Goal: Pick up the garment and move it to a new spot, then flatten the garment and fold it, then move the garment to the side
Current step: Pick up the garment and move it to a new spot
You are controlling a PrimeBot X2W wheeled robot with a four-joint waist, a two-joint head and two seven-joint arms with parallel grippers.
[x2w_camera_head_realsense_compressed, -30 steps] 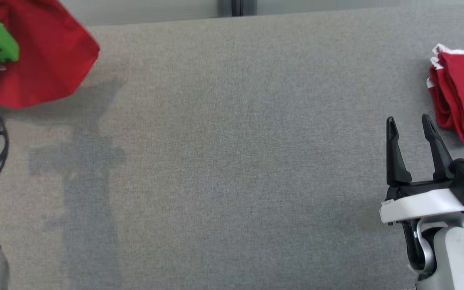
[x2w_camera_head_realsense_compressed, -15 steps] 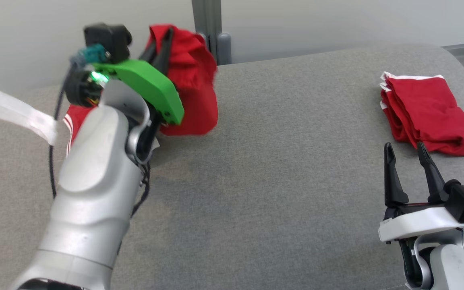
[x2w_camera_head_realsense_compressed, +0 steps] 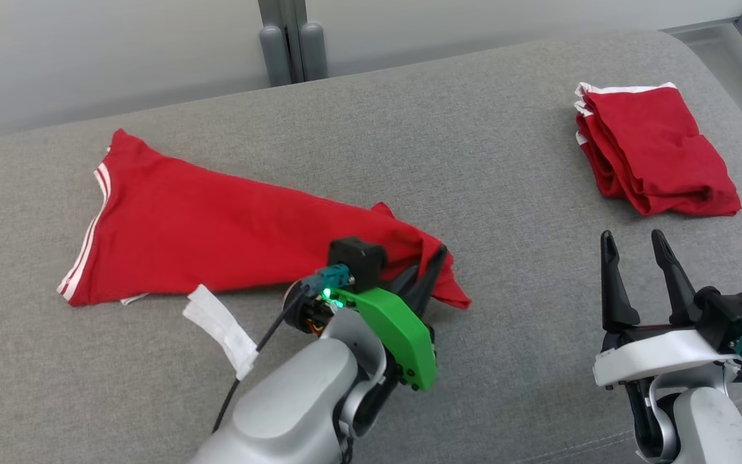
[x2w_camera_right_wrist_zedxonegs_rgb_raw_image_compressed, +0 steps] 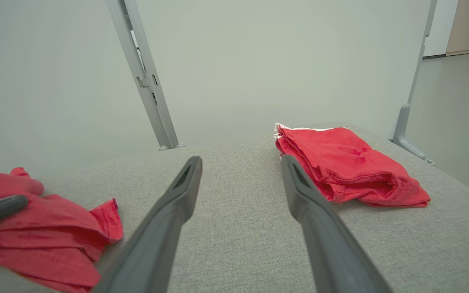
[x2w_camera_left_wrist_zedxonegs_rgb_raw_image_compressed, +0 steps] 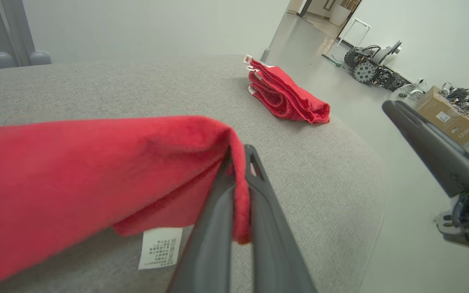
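The red cotton garment with white-striped edges (x2w_camera_head_realsense_compressed: 216, 232), which hung bunched in the air half a second ago, now lies drawn out over the grey fabric-covered table (x2w_camera_head_realsense_compressed: 474, 129), from its striped far-left end to a corner near the centre. The move to a new spot looks nearly done, with flattening next. The left gripper (x2w_camera_head_realsense_compressed: 429, 274) stays clenched on that right-hand corner. The right gripper (x2w_camera_head_realsense_compressed: 635, 248) stands spread and empty at the near right, well apart from the garment, just in front of a folded stack of red cloth (x2w_camera_head_realsense_compressed: 657, 154).
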